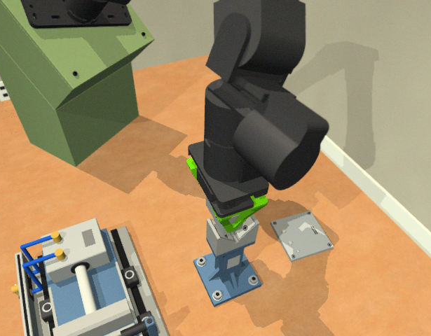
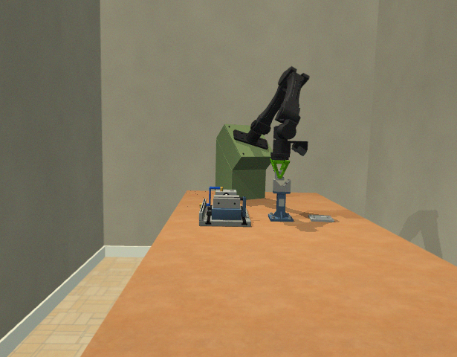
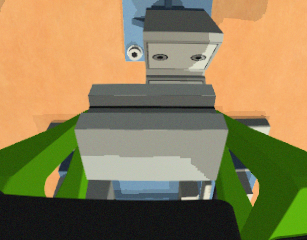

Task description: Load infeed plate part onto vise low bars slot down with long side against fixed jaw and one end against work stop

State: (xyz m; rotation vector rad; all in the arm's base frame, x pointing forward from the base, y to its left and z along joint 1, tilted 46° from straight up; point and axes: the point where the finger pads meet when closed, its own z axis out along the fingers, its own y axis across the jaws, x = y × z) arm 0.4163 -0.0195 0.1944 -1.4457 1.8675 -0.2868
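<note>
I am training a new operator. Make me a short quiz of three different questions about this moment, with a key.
1. True or false: the grey rectangular part lies on the flat grey infeed plate.
2. Multiple choice: the green-fingered gripper is (A) open, (B) shut on nothing, (C) shut on the part.
3. Fill in: the gripper hangs directly above the grey ______ on its blue pedestal.

Key
1. False; the plate carries no block, and the part sits between the green fingers.
2. C.
3. V-block. The blue and grey vise stands apart, with nothing between its jaws that can be seen.
</note>
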